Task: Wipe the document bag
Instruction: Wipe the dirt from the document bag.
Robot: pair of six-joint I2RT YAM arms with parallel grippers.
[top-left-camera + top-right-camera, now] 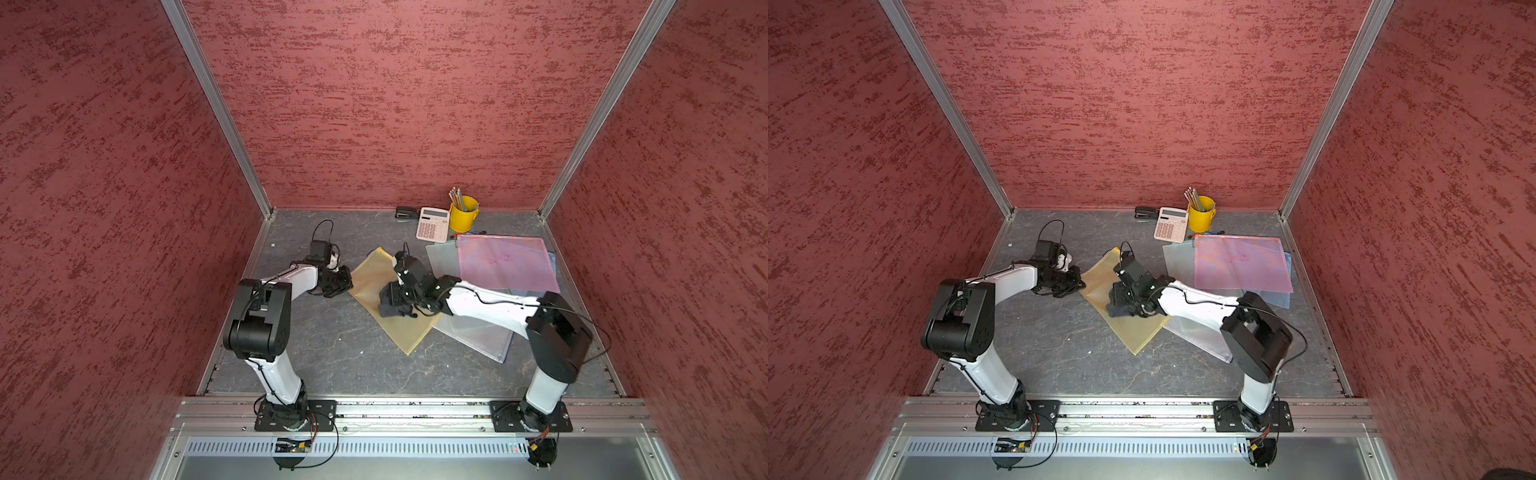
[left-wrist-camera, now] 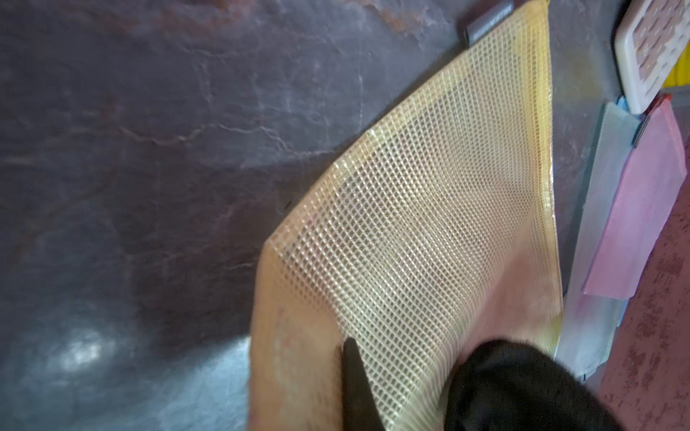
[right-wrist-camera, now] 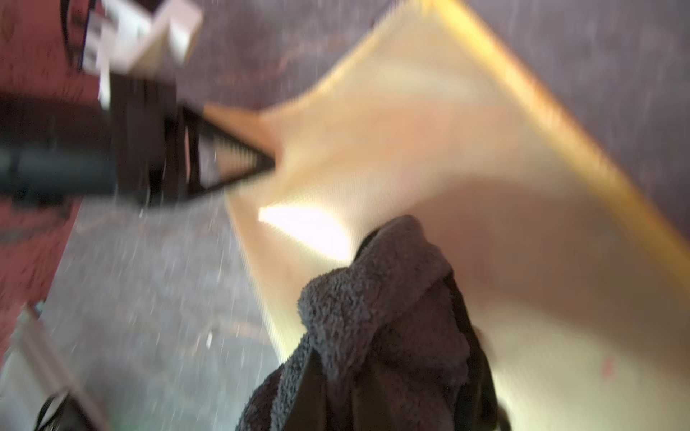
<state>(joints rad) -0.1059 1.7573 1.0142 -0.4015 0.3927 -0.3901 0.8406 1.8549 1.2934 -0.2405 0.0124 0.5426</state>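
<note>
Red walls [image 1: 374, 104] stood around a grey table [image 1: 332, 345]. On the left side, the left gripper [image 1: 344, 286] was closed tight on the edge of the yellow bag [image 1: 370, 276]. The edge bent up a little where it was pinched. The yellow bag lay in the middle of the table, turned at a slant. A dark cloth [image 1: 388, 309] rested on top of it. The right gripper [image 1: 397, 301] was closed around the cloth. At the back were a stapler [image 1: 406, 213], then a calculator [image 1: 433, 224], then a yellow cup [image 1: 463, 216] with pencils [image 1: 456, 195] in it. A clear bag [image 1: 478, 336] lay under the right arm, touching the yellow bag. A pink bag [image 1: 507, 264] lay by the right wall.
</note>
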